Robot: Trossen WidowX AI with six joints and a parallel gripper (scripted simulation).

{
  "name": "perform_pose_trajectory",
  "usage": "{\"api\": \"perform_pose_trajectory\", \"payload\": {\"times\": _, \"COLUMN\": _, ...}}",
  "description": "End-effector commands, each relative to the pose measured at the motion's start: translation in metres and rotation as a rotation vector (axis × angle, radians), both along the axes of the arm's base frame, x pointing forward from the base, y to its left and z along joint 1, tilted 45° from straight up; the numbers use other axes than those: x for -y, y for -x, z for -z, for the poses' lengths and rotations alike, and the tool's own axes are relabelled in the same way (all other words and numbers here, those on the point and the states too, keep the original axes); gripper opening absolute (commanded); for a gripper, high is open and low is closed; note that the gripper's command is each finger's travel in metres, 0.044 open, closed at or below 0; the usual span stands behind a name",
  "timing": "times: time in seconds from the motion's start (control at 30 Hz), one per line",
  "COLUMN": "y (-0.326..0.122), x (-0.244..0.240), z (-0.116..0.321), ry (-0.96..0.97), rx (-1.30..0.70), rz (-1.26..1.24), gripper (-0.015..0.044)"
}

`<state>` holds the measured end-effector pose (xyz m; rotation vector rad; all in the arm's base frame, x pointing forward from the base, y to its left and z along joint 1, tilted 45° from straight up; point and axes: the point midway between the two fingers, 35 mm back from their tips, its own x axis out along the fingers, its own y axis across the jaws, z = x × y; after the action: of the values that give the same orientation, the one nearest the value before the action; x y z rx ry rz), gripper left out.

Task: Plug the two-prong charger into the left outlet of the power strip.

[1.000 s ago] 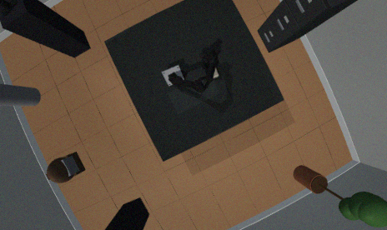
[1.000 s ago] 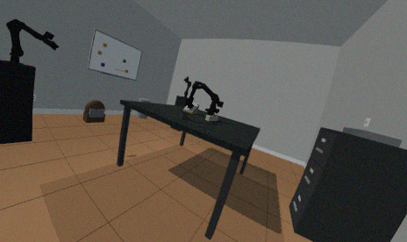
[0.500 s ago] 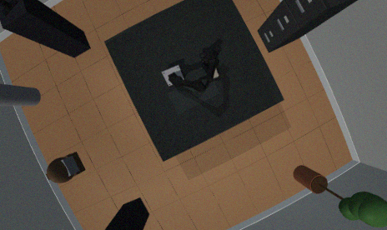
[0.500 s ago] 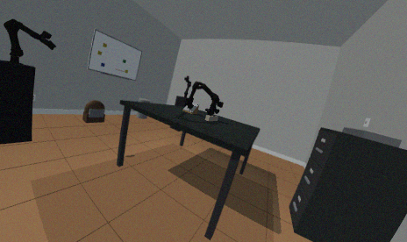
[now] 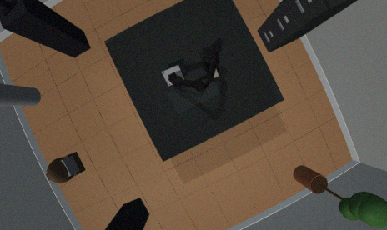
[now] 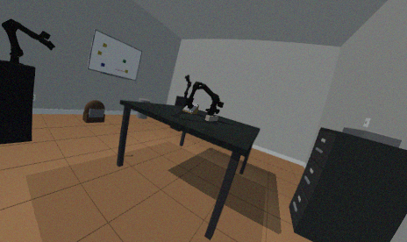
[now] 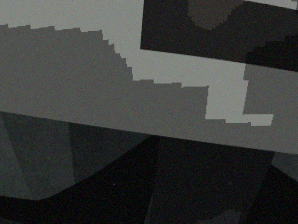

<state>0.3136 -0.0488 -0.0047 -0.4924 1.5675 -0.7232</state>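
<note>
Wrist view has the gripper (image 5: 173, 77) (image 6: 190, 106) (image 7: 194, 149) clamped on the charger (image 7: 215, 172), its far end meeting the pale block's (image 5: 165, 72) (image 6: 191, 110) (image 7: 65, 75) edge (prongs hidden; alignment I can't tell).

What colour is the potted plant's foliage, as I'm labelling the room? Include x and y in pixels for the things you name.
Green (image 5: 369, 209), clearest in the top view.

I count one dark table (image 5: 167, 130) (image 6: 232, 132), one whiteboard (image 6: 115, 55), three yellow squares (image 6: 104, 46), one green square (image 6: 124, 61), one blue square (image 6: 103, 65).
</note>
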Motion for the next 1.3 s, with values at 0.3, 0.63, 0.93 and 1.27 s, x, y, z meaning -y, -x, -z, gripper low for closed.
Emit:
{"api": "perform_pose_trajectory", "payload": {"times": 0.3, "y": -0.0119, "x": 0.002, "z": -0.0006, "ry": 0.001, "rx": 0.024, "rz": -0.001, "gripper": 0.0}}
{"api": "perform_pose_trajectory", "payload": {"times": 0.63, "y": -0.0112, "x": 0.0022, "z": -0.0003, "ry": 0.001, "rx": 0.024, "rz": -0.001, "gripper": 0.0}}
{"api": "perform_pose_trajectory", "payload": {"times": 0.93, "y": -0.0101, "x": 0.0024, "z": 0.0001, "ry": 0.001, "rx": 0.024, "rz": -0.001, "gripper": 0.0}}
{"api": "perform_pose_trajectory", "payload": {"times": 1.27, "y": -0.0088, "x": 0.0025, "z": 0.0003, "ry": 0.001, "rx": 0.023, "rz": -0.001, "gripper": 0.0}}
